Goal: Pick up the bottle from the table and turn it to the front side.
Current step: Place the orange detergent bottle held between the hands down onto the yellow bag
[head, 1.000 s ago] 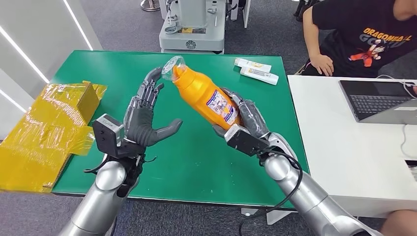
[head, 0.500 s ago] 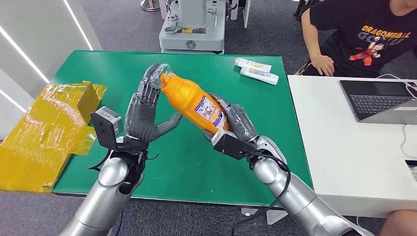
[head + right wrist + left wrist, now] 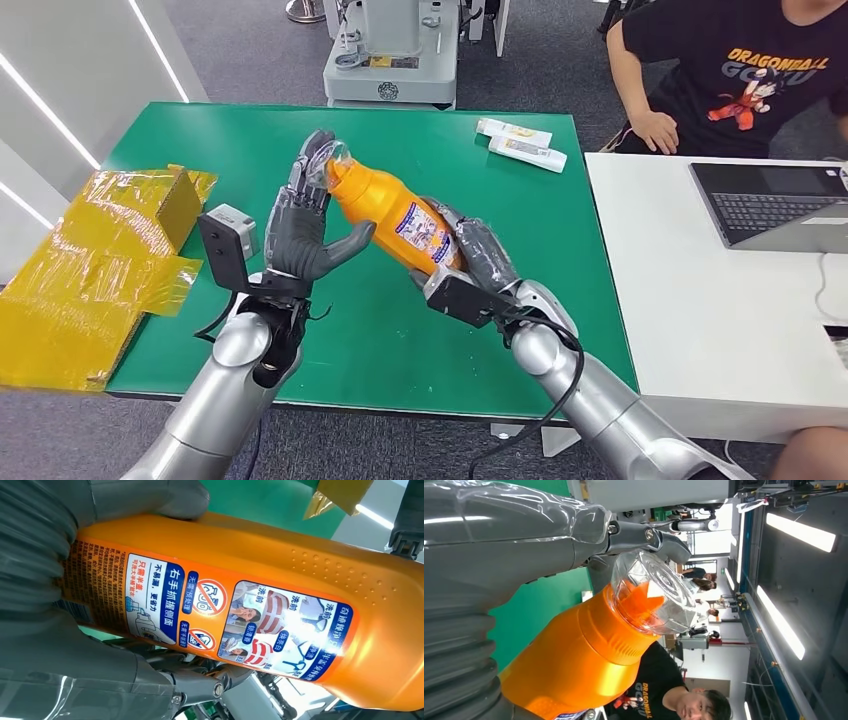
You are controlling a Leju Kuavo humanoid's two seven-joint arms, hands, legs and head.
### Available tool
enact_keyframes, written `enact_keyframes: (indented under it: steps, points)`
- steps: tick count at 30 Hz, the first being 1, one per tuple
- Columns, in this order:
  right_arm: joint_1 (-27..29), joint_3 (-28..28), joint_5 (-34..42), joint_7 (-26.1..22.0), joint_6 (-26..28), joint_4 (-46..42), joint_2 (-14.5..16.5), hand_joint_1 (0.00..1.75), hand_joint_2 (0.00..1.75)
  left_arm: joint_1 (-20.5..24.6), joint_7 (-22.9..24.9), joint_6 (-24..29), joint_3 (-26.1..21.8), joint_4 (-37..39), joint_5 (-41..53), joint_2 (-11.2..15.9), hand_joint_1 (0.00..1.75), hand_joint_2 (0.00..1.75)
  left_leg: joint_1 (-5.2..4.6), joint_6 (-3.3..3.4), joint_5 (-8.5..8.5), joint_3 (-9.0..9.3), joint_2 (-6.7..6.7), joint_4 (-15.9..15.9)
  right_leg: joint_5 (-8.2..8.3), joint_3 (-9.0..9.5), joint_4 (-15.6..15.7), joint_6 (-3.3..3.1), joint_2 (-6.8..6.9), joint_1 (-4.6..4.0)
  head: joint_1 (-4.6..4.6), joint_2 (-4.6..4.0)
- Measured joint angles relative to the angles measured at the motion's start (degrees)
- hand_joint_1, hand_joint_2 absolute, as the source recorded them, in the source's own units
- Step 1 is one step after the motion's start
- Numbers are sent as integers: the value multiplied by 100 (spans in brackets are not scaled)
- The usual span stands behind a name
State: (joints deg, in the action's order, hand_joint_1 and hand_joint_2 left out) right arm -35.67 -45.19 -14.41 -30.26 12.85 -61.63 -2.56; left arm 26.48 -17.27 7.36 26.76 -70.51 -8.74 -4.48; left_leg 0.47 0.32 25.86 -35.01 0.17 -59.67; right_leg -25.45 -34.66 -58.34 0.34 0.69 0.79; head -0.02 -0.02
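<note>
The orange bottle (image 3: 400,215) is held up off the green desk (image 3: 200,140), tilted so its clear cap (image 3: 335,160) points up and toward the robot's left and its base sits low in the right hand (image 3: 470,262). That right hand is wrapped around the lower body of the bottle — in the right wrist view the thumb lies over the orange side just above the printed label (image 3: 220,620), which faces the camera. The left hand (image 3: 300,225) stands upright beside the neck, its fingers reaching up past the cap and its thumb stretched under the bottle's shoulder; whether it truly grips or only touches, I cannot tell. At the desk's far right lie two white tubes (image 3: 520,143), and crumpled yellow wrapping (image 3: 90,260) hangs over its left edge. A person in a black shirt (image 3: 740,70) sits by a white desk (image 3: 700,330) with a laptop (image 3: 770,205).
</note>
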Motion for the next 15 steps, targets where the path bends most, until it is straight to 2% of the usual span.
enact_keyframes:
  steps: [9, 15]
  points:
    - [4, -8, -127, -19, 136, 34, -10, 175, 175, 11, -33, 36, 3, 123, -26, -24, 0, 175, 0, 0, 0, 1, 1, -1, 0, 0, 0, 0, -1, 0, 1, 0]
    - [-59, 97, -302, 34, 234, 28, -163, 175, 175, -26, -39, 46, 3, 159, -26, -21, 0, 175, -1, 0, 0, 0, 0, -2, 0, 0, 1, 0, -1, 1, -1, 0]
